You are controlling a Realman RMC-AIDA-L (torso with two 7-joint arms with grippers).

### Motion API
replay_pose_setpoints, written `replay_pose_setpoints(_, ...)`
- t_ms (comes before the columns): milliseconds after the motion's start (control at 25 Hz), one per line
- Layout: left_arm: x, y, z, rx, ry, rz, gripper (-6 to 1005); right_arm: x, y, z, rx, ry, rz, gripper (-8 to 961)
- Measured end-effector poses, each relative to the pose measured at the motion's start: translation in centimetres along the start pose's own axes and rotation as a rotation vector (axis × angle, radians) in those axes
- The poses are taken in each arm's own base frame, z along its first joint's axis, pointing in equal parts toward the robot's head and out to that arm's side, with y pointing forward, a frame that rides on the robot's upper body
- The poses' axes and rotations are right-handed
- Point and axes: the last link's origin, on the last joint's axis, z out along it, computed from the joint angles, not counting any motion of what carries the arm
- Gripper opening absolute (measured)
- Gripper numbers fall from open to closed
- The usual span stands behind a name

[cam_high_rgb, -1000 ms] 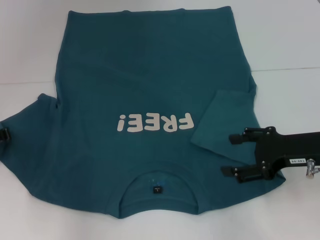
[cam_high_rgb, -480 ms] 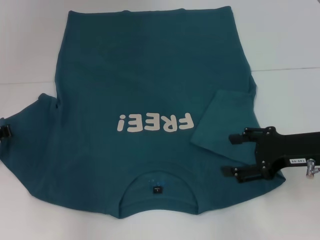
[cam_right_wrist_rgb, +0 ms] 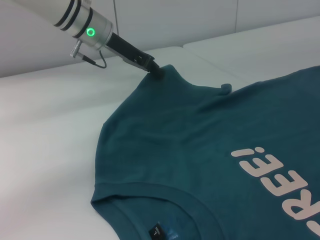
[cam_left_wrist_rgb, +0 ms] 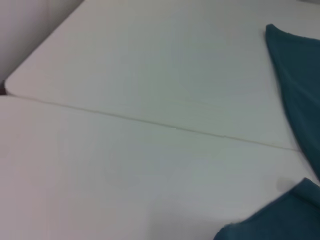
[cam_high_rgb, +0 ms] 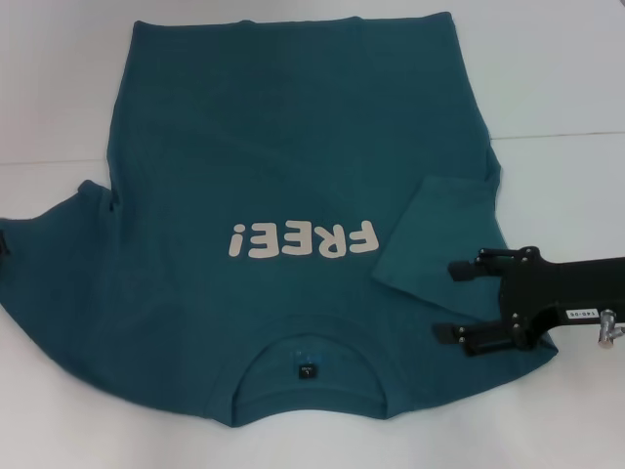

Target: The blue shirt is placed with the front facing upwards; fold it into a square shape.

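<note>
The blue shirt lies front up across the white table, its collar nearest me and its hem at the far edge, so the cream "FREE!" print reads upside down from my head camera. The small dark neck label shows inside the collar.

As for progress, I judge the folding has barely begun. The sleeve on my right side is already turned in over the chest, its edge lying just beside the print. The sleeve on my left is spread out toward the table edge and not folded. The body is at full length, so the left side fold and the lengthwise folds that would make a square are all left to do.

My right gripper hovers over the shirt near the folded sleeve and the right shoulder, fingers apart and holding nothing. My left gripper is at the tip of the left sleeve; in the right wrist view its dark tip meets the cloth there, but I cannot tell whether its fingers are pinching the fabric or only touching it. My left wrist camera shows mostly bare table with shirt edges at one side.

There are no containers in view; nothing but the shirt lies on the table.
</note>
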Motion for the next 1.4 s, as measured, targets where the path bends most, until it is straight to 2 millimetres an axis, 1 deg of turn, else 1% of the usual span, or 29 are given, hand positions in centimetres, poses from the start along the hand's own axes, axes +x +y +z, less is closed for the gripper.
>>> replay_pose_setpoints(400, 0.2, -0.5, 0.0, 0.032, 0.035, 0.000, 31, 0.0, 0.0, 0.1, -0.001, -0.001, 0.007, 924)
replay_pose_setpoints(600, -0.1, -0.1, 0.1, 0.023, 0.027, 0.003, 31, 0.1, 0.0, 0.0, 0.004, -0.003, 0.011, 924)
replay_pose_setpoints(840, -1.1, 1.7, -0.3, -0.014, 0.025, 0.045, 30, 0.2, -0.2, 0.1, 0.020, 0.001, 0.013, 924)
replay_pose_setpoints(1000, -1.4, 3.3, -0.4, -0.072, 0.012, 0.063, 30, 0.2, -0.3, 0.1, 0.024, 0.002, 0.017, 924)
replay_pose_setpoints(1200, -1.1, 5.1, -1.0, -0.160, 0.019, 0.050, 31, 0.2, -0.3, 0.1, 0.028, 0.003, 0.024, 924)
replay_pose_setpoints(1400, -0.5, 7.9, -1.9, -0.264, 0.034, 0.057, 31, 0.3, -0.4, -0.1, 0.035, 0.001, 0.029, 924)
